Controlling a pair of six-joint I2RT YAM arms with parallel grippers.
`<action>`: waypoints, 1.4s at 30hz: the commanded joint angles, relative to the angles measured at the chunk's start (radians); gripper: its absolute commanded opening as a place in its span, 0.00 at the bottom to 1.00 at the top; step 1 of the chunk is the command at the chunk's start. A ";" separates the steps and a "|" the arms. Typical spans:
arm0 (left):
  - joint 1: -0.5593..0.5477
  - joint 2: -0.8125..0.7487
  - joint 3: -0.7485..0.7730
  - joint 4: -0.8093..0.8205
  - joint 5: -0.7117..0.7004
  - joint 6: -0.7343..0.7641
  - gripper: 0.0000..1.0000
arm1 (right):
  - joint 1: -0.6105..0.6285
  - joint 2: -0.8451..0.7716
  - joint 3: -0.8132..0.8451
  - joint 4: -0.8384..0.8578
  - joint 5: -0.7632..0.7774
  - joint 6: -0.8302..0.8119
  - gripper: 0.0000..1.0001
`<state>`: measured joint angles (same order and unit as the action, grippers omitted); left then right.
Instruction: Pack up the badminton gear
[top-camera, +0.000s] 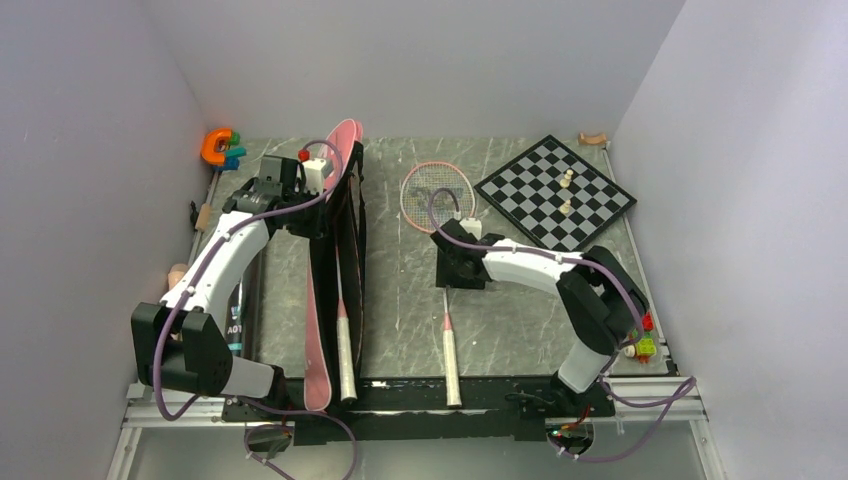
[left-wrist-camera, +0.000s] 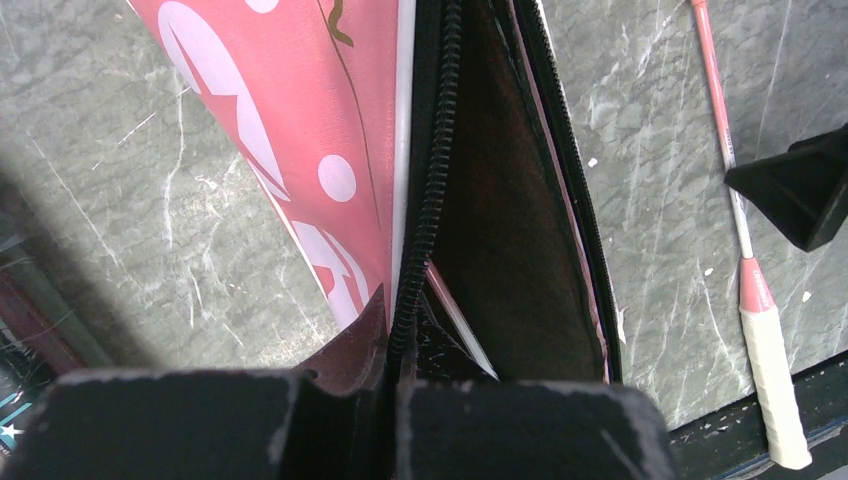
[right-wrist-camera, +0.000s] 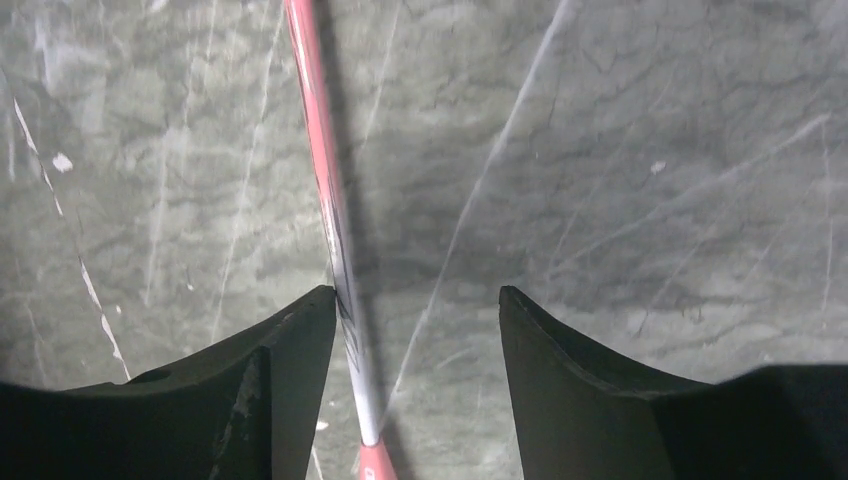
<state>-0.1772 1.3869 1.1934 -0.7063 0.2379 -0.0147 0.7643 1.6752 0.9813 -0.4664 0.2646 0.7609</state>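
The pink racket bag stands on its long edge on the left half of the table. Its long axis runs from the far side to the near edge, and its zipped mouth gapes upward. One racket lies inside it along the same line, with its white handle sticking out at the near end. The second racket lies flat on the table just right of the bag and parallel to it, with its pink head far and its white grip near.

Large white letters and dots run along the bag's pink side, but they are cropped too much to read.

The left arm reaches forward from its base and bends in toward the bag. The left gripper is pinched closed on the bag's zipper edge and holds the mouth apart. The right arm stretches left across the table with its wrist turned down. The right gripper is low over the loose racket's shaft, its fingers spread wide to either side. The shaft runs close along the left finger, and nothing is gripped.

A chessboard sits at the far right and an orange C-shaped toy at the far left.
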 joint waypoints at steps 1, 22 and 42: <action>0.002 -0.045 0.005 0.009 0.014 0.002 0.00 | -0.028 0.045 0.070 0.045 -0.053 -0.084 0.64; 0.002 -0.039 0.008 0.012 0.015 -0.003 0.00 | -0.042 0.232 0.260 -0.111 -0.151 -0.151 0.00; 0.001 0.073 0.078 -0.030 -0.036 -0.051 0.00 | 0.156 -0.126 0.438 -0.602 0.154 -0.188 0.00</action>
<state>-0.1772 1.4063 1.1999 -0.7090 0.2108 -0.0273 0.8631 1.6470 1.3746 -0.8654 0.3531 0.5365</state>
